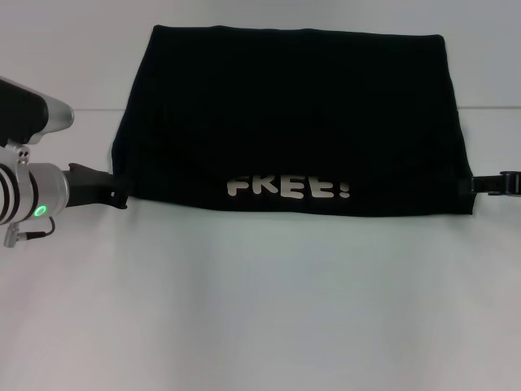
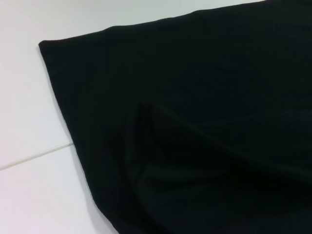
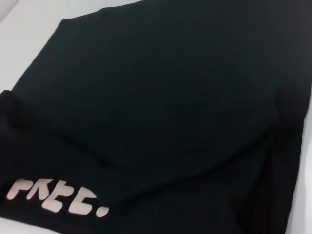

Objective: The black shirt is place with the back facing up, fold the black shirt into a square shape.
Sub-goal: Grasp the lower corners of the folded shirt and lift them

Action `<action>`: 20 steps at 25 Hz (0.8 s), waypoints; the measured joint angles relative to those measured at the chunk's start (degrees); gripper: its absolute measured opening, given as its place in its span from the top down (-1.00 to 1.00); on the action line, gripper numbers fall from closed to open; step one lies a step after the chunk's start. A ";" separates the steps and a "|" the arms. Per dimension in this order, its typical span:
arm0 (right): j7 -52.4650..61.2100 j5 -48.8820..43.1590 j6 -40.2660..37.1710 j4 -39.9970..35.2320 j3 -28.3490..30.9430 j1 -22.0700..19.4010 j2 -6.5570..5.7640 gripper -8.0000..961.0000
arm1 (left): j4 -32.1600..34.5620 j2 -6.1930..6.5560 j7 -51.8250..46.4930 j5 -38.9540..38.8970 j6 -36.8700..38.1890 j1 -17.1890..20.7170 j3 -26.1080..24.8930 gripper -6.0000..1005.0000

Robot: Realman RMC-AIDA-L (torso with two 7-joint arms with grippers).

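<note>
The black shirt (image 1: 293,114) lies folded into a wide rectangle on the far half of the white table. A white "FREE!" print (image 1: 289,188) shows along its near edge, its top covered by an overlapping black layer. My left gripper (image 1: 120,198) is at the shirt's near left corner, shut on the fabric there. At the near right corner my right gripper (image 1: 475,185) is likewise shut on the cloth. The left wrist view is filled with creased black shirt (image 2: 204,122). In the right wrist view the shirt (image 3: 161,97) shows with the print (image 3: 53,197).
The white table (image 1: 260,309) stretches bare in front of the shirt. A thin seam line (image 1: 81,109) crosses the table behind my left arm.
</note>
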 joint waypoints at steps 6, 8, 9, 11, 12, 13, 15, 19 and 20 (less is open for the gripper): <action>-0.44 -0.28 4.80 1.94 -0.32 0.84 1.29 -0.52 | -0.07 0.00 0.00 -0.06 -0.37 -0.01 -0.01 0.98; -0.50 -0.32 6.51 2.99 -0.85 1.20 1.49 -0.52 | -0.07 0.00 -0.03 -0.22 -0.55 -0.02 -0.25 0.98; -0.50 -0.33 7.44 3.56 -1.16 1.41 1.65 -0.52 | -0.06 0.00 -0.05 -0.26 -0.63 -0.05 -0.47 0.98; -0.54 -0.34 8.74 4.51 -2.02 1.89 2.01 -0.52 | -0.07 0.01 -0.08 -0.28 -0.65 -0.12 -0.62 0.98; -0.57 -0.34 9.37 4.82 -2.63 2.10 2.16 -0.52 | -0.07 0.02 -0.08 -0.29 -0.65 -0.15 -0.63 0.98; -0.58 -0.34 9.97 5.04 -3.47 2.32 2.40 -0.52 | -0.06 0.05 -0.08 -0.29 -0.65 -0.18 -0.63 0.98; -0.59 -0.34 10.68 5.02 -4.64 2.52 2.84 -0.52 | -0.08 0.07 -0.09 -0.29 -0.65 -0.23 -0.65 0.98; -0.60 -0.34 10.88 4.70 -6.45 2.75 3.26 -0.38 | -0.12 0.09 -0.09 -0.27 -0.65 -0.25 -0.67 0.98; -0.57 -0.34 10.79 4.70 -6.72 2.76 3.23 -0.31 | -0.12 0.09 -0.09 -0.27 -0.65 -0.25 -0.67 0.98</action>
